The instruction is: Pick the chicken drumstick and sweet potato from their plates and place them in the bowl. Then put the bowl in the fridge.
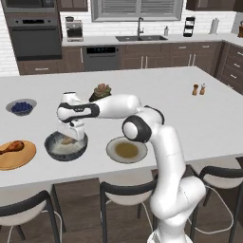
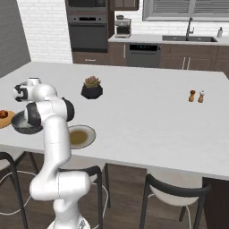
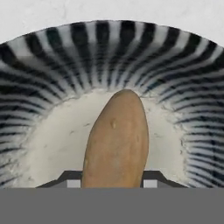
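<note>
Going left to right along the island's near edge: the chicken drumstick point(image 1: 11, 147) lies on its orange plate point(image 1: 21, 159) by the left corner, then the bowl point(image 1: 66, 146), where our gripper point(image 1: 71, 135) holds the sweet potato point(image 3: 116, 140) between narrowed fingers — we should lower it to the pale floor, release, lift straight up — then the grey plate point(image 1: 126, 150).

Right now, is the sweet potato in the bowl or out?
In: the sweet potato hangs inside the bowl's rim, between the jaws.
</note>
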{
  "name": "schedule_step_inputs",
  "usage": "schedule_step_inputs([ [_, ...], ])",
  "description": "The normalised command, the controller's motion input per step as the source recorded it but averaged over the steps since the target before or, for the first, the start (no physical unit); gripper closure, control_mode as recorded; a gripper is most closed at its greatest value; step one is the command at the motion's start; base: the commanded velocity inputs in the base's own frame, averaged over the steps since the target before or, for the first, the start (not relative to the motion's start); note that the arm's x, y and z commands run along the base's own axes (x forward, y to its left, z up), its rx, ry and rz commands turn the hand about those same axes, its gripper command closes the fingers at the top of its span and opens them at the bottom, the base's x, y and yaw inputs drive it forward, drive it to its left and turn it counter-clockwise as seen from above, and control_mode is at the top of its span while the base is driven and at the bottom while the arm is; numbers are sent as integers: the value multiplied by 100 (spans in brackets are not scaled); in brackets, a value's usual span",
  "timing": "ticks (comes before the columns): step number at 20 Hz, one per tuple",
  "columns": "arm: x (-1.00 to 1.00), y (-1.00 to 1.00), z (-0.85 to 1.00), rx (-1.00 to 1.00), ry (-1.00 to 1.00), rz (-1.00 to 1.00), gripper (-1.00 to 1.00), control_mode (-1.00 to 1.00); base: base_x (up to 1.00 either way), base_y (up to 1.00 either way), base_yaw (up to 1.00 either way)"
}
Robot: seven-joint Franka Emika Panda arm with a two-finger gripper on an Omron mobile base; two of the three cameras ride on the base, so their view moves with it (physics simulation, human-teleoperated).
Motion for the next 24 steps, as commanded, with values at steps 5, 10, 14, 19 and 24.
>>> schedule_step_inputs([
  [5, -1, 27, 0, 0, 0, 0, -100, -100, 0, 0, 0],
  [10, -25, 0, 0, -1, -2, 0, -100, -100, 0, 0, 0],
  [14, -60, 0, 33, 0, -9, 0, -100, -100, 0, 0, 0],
  [19, -96, -37, 80, 1, -3, 0, -100, -100, 0, 0, 0],
  [24, -100, -90, 29, 0, -3, 10, -100, -100, 0, 0, 0],
])
